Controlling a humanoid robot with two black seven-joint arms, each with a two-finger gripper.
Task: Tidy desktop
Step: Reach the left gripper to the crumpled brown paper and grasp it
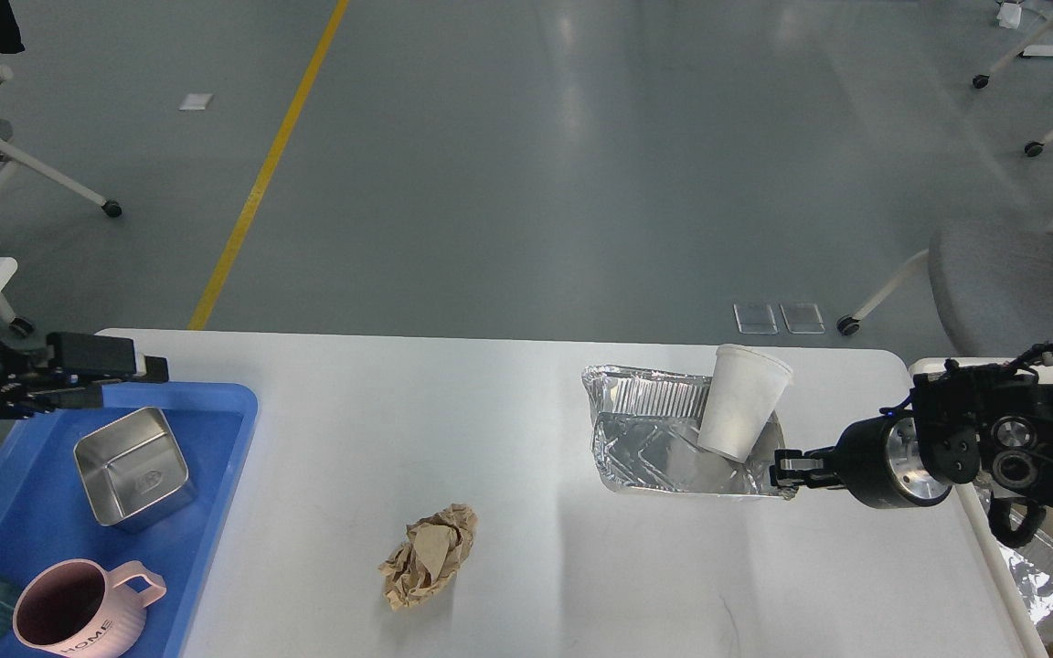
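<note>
Right gripper (pixel 784 472) pinches the foil tray's (pixel 664 452) near-right corner above the worktop (pixel 490 548); left gripper's (pixel 147 369) fingers unreadable, well apart.

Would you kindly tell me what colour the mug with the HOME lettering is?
The mug is pale pink, seen best in the head view.

Left gripper (pixel 147 369) comes down at the left; right gripper (pixel 781 473) points leftward, fingers close together.
</note>
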